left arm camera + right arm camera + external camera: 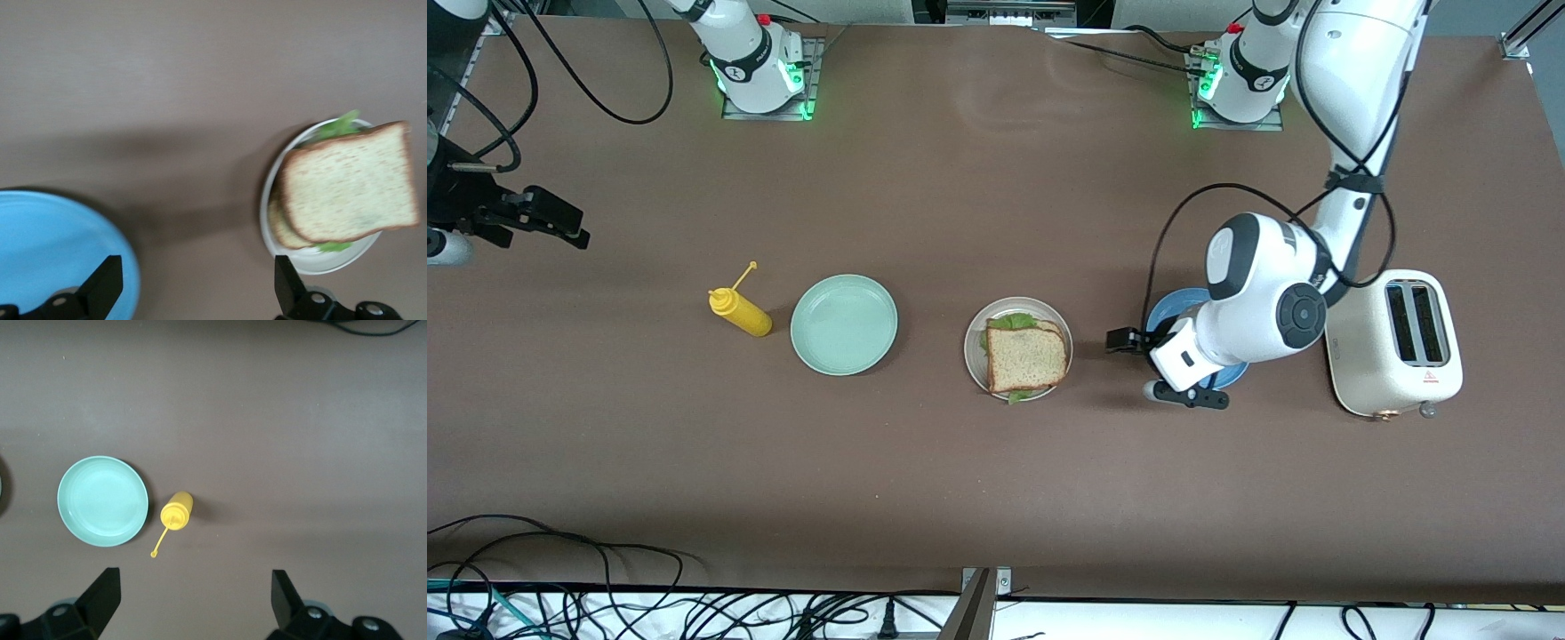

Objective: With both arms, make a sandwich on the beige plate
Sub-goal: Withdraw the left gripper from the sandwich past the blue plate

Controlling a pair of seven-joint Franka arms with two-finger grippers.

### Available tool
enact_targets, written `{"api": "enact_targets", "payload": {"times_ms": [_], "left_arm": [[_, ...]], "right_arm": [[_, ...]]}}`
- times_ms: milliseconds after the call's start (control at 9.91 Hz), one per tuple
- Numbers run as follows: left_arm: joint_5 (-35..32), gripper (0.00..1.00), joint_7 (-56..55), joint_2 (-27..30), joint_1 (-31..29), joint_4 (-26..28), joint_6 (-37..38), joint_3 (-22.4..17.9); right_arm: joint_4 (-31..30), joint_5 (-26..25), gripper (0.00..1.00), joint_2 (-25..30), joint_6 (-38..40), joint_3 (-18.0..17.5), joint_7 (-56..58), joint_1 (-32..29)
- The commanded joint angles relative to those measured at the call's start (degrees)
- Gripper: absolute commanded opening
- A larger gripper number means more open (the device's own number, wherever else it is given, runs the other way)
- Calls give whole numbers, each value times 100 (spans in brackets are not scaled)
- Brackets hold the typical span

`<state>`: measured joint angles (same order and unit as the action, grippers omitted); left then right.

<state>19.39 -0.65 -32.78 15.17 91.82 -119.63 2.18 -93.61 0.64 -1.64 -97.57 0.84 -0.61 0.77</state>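
The sandwich (1026, 357) sat finished on the beige plate (973, 356); the empty left gripper (193, 283), fingers apart beside it, was well clear of the bread — right gripper (193, 600) waited, spread.

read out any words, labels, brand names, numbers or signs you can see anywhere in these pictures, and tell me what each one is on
No text reads clearly in any view.
Toaster: a small red triangular mark with tiny lettering under it on its side, too small to read.
Right arm's base: a small round dark emblem and lettering, too small to read.
Left arm's base: the same kind of emblem, unreadable.
Sandwich, beige plate, yellow squeeze bottle: no markings visible.
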Motion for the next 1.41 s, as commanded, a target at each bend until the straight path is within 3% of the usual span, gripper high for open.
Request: {"api": "enact_targets", "payload": {"times_ms": [0, 404, 1009, 1312], "left_arm": [[-775, 100, -40, 307, -216, 38, 518, 2], [-1980, 100, -190, 579, -532, 65, 1344, 10], [-2106, 100, 320, 1220, -1481, 47, 1847, 19], [-2106, 100, 312, 1764, -1675, 126, 2162, 19]], "right_arm": [[-729, 95, 100, 613, -141, 4, -63, 2], [-536, 15, 100, 516, 133, 48, 52, -42], [-544, 15, 100, 498, 291, 83, 43, -51], [-544, 7, 100, 498, 291, 83, 34, -51]]}}
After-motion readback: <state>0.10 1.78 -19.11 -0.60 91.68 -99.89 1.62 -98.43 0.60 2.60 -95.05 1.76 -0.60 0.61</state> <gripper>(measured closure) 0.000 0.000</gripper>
